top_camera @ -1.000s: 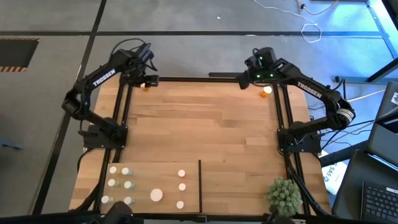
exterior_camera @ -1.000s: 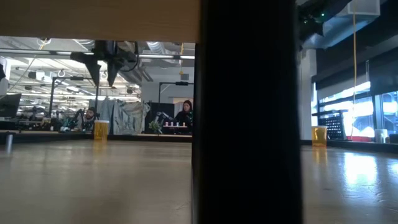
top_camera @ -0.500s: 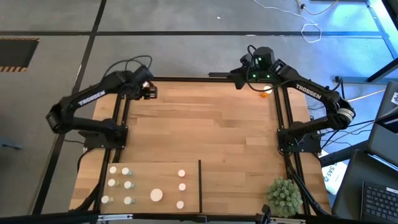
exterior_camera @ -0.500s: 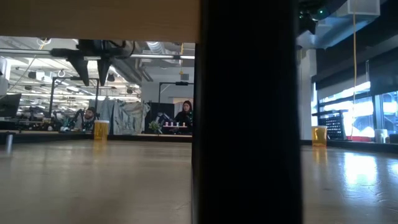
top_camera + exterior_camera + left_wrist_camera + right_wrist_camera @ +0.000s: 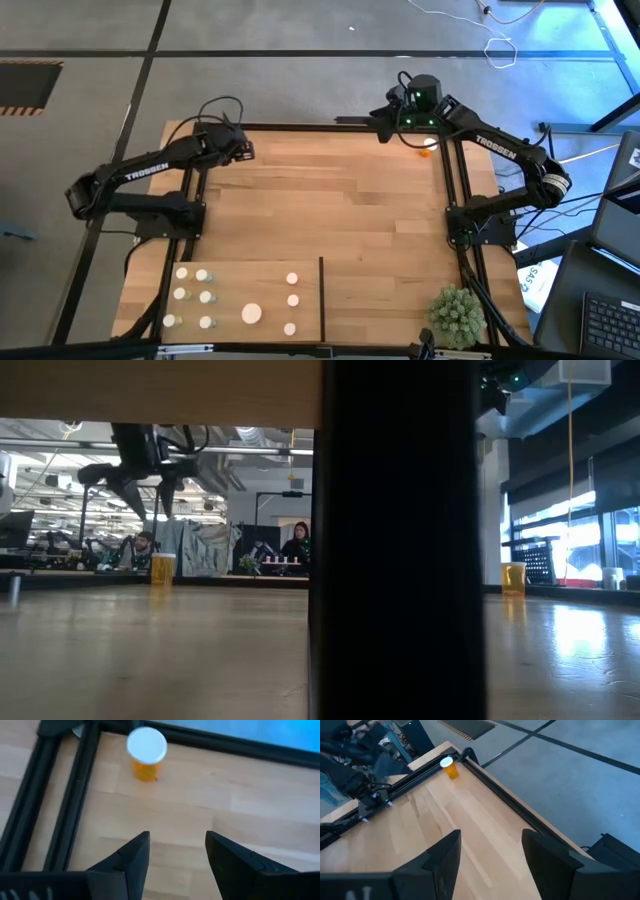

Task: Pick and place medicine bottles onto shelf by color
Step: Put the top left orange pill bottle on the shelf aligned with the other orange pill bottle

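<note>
An orange medicine bottle (image 5: 146, 752) with a white cap stands upright on the table's far left corner. My left gripper (image 5: 177, 845) hangs open just short of it and above it (image 5: 147, 495), touching nothing. A second orange bottle (image 5: 428, 146) stands at the far right, half hidden under my right arm. My right gripper (image 5: 490, 845) is open above the far edge (image 5: 388, 128), pointing across the table. The shelf (image 5: 250, 268) lies at the near left with its dark divider (image 5: 321, 298); several white-capped bottles (image 5: 205, 297) stand on it.
A black frame (image 5: 320, 128) runs along the table's far edge and down both sides by the arm bases. A spiky green plant ball (image 5: 457, 312) sits at the near right corner. Bare planks (image 5: 330, 200) fill the table's middle. In the low view, the divider (image 5: 395, 540) blocks the centre.
My left gripper has drawn back from the far left corner toward the table's near edge, sinking and rolling as the arm folded toward the left; it stays open. The orange bottle there has not moved. My right gripper has tipped a little and moved slightly away from the right bottle.
</note>
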